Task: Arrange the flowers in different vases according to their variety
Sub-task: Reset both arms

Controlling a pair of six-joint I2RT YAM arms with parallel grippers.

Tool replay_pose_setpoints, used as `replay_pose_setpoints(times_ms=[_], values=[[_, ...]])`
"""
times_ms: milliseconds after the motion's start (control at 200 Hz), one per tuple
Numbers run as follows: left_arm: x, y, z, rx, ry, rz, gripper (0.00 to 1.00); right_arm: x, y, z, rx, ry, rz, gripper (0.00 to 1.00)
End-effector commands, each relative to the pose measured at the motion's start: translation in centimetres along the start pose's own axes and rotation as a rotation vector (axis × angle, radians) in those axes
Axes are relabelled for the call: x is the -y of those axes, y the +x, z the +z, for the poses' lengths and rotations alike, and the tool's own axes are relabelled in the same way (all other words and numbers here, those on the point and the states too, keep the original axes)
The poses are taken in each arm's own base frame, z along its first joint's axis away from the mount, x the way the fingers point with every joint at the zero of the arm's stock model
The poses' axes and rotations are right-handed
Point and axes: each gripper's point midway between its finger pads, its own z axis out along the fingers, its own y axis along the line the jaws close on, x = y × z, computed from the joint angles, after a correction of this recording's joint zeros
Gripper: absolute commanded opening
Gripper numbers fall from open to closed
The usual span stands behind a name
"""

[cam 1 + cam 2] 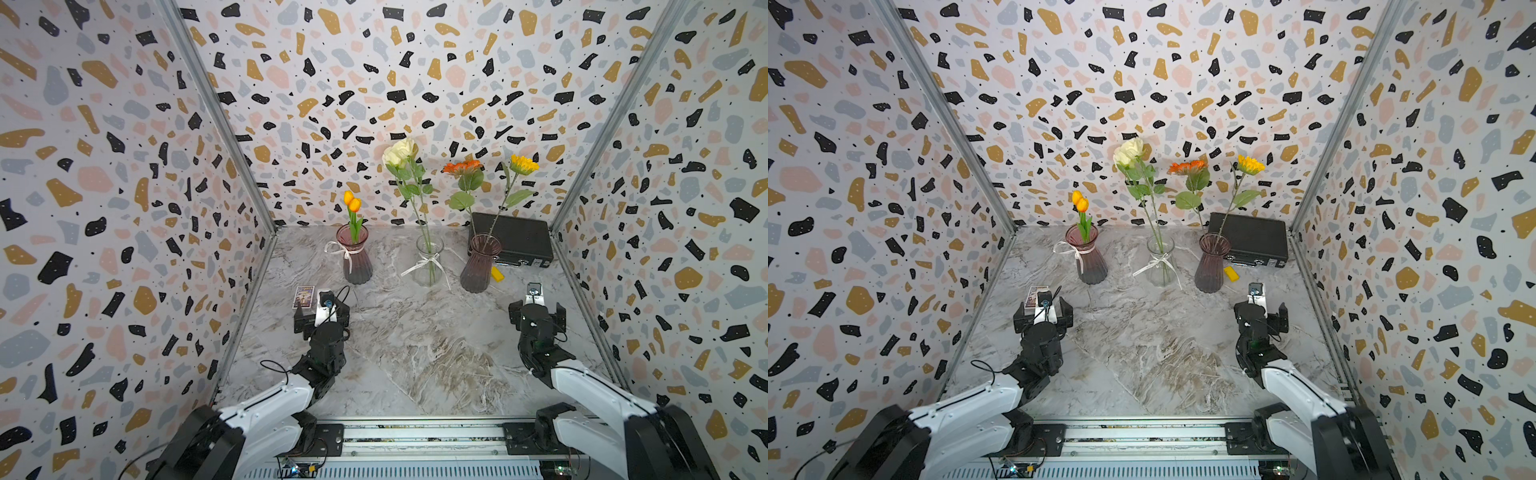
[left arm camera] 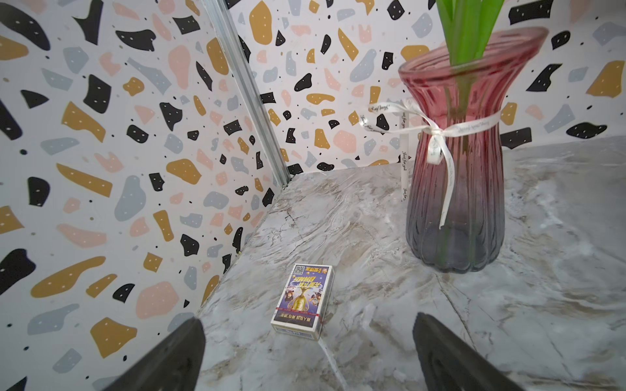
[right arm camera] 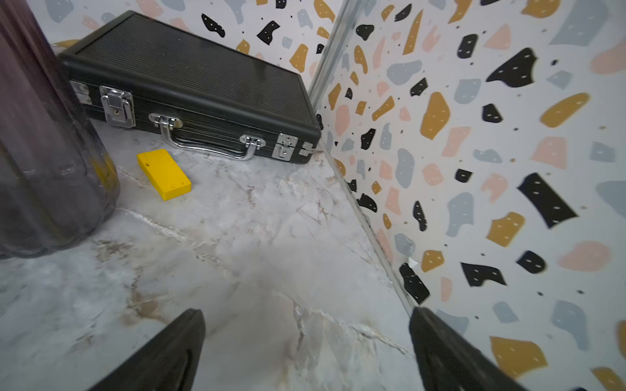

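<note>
The left fingers [image 2: 176, 355] are seen spread wide in the left wrist view, with nothing gripped or touched. A small printed card box [image 2: 301, 301] is seen lying flat on the marble desk [image 2: 372, 237] just ahead of them. The right fingers [image 3: 169, 355] are likewise held wide and empty above bare desk, close to the right wall.

In both top views, three vases are seen standing upright in a row across the back of the desk, well apart from both arms. Two orange tulips [image 1: 352, 201] are held in the pink-red vase [image 1: 356, 259], which is tied with a white ribbon and stands on the left. Two cream roses [image 1: 399, 151] are held in the clear vase [image 1: 429, 262] in the middle. An orange daisy [image 1: 462, 167] and a yellow daisy [image 1: 523, 165] are held together in the purple-brown vase [image 1: 478, 266] on the right. A black case [image 1: 515, 237] is laid flat just behind that vase, and a yellow block [image 1: 497, 274] is seen just beside its base.
</note>
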Motion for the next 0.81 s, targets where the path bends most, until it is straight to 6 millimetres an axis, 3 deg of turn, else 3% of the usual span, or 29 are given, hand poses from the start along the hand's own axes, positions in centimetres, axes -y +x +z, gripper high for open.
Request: replay_pose_setpoints(times_ms=[0, 40, 85, 150, 190, 260, 355, 501, 666, 741, 801], values=[[1.6, -2.6, 0.6, 0.152, 0.047, 0.035, 1.0, 0.0, -4.1, 0.3, 0.246, 0.02, 0.1, 1.0], [2.4, -2.0, 0.8, 0.151, 0.062, 0.095, 1.0, -0.3, -3.5, 0.4, 0.224, 0.015, 0.09, 1.0], [1.9, -2.0, 1.1, 0.126, 0.004, 0.095, 0.99, -1.3, -1.8, 0.8, 0.18, -0.066, 0.1, 1.0], [2.2, -1.8, 1.3, 0.113, 0.02, 0.105, 1.0, 0.0, -0.3, 1.4, 0.206, -0.017, 0.184, 1.0], [2.6, -1.8, 1.2, 0.113, 0.048, 0.116, 1.0, 0.4, -0.2, 1.3, 0.237, -0.008, 0.206, 1.0], [3.2, -1.2, 1.0, 0.105, 0.097, 0.125, 1.0, -2.1, -0.3, 1.1, 0.209, -0.157, 0.142, 1.0], [3.2, 0.9, 1.0, 0.057, 0.125, 0.085, 1.0, -4.8, -0.1, 2.5, 0.202, -0.259, 0.066, 1.0], [4.6, 1.9, 1.5, 0.081, 0.193, 0.119, 1.0, -4.1, 0.2, 2.9, 0.154, -0.228, 0.086, 1.0], [2.8, 2.7, 2.5, 0.049, 0.174, 0.01, 1.0, -3.9, 0.5, 4.9, 0.06, -0.222, 0.11, 1.0], [1.7, 4.4, 3.6, -0.019, 0.179, -0.072, 1.0, -3.1, 0.7, 5.8, 0.022, -0.197, 0.143, 1.0], [0.7, 4.5, 5.0, -0.031, 0.129, -0.108, 1.0, -2.7, 1.0, 6.0, 0.003, -0.2, 0.172, 1.0]])
